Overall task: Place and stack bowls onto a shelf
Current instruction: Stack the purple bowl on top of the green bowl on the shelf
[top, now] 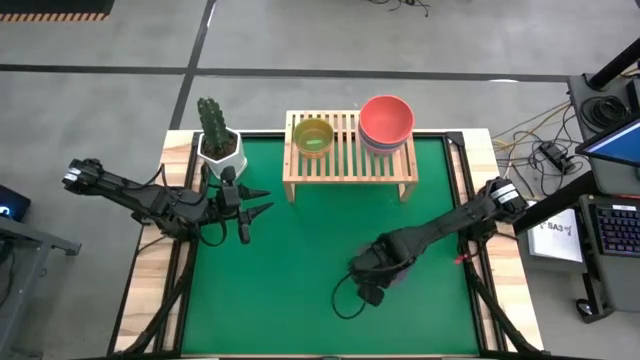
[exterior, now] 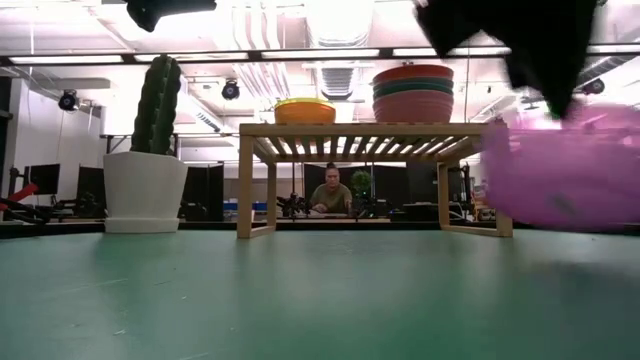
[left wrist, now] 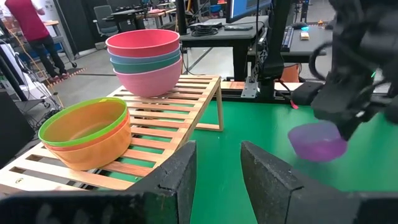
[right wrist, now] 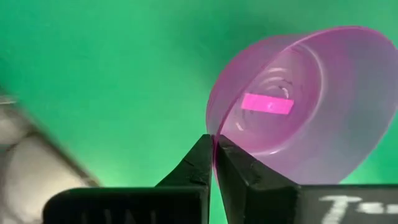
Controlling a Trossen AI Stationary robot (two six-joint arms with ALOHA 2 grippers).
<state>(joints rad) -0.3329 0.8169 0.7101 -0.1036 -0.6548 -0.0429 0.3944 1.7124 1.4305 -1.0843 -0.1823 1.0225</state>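
Note:
The purple bowl [right wrist: 311, 106] hangs in my right gripper [right wrist: 214, 155] over the green mat, near the table's middle right; in the high view the gripper [top: 375, 268] hides most of it. The light-wood shelf [top: 350, 165] stands at the far edge. On its slats sit a stack of small bowls with a green one on top [left wrist: 84, 127] and a stack of large bowls with a red-pink one on top [left wrist: 143, 45]. My left gripper [left wrist: 217, 171] waits open at the table's left, near the shelf's left end, touching nothing. My right gripper pinches the purple bowl's rim [right wrist: 212, 127], one finger inside the bowl and one outside. The fingers come from above, slanting down. The bowl is lifted clear of the mat [exterior: 570, 170] and tilted, its opening turned toward the wrist camera.
A white pot with a cactus [top: 218, 140] stands at the far left corner beside the shelf. The green mat [top: 300, 290] covers the table between the arms. A person sits beyond the table [exterior: 331, 195], and another stands far off [left wrist: 28, 25].

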